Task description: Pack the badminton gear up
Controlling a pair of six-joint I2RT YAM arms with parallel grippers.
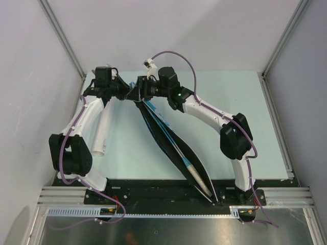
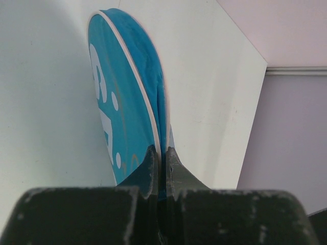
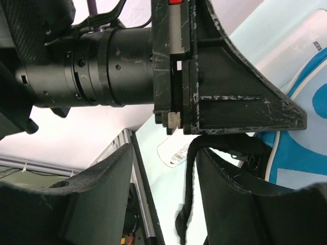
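Note:
The long blue racket bag (image 1: 176,148) with black edging lies diagonally from the table's far middle to the near edge. It gapes open, and a racket's white handle (image 1: 198,178) shows inside near the front. My left gripper (image 1: 131,94) is shut on the bag's far end; in the left wrist view the fingers (image 2: 151,166) pinch the blue fabric (image 2: 120,97). My right gripper (image 1: 145,92) is open right beside it, with a black strap (image 3: 187,184) of the bag hanging between its fingers (image 3: 102,196). The white tube (image 1: 100,133) lies to the left. No shuttlecocks are in view.
The tube's labelled end (image 3: 176,151) shows past the right gripper. The left gripper's body (image 3: 230,87) is close above the right fingers. Grey walls enclose the table on three sides, and an aluminium rail (image 1: 278,120) runs along its right edge.

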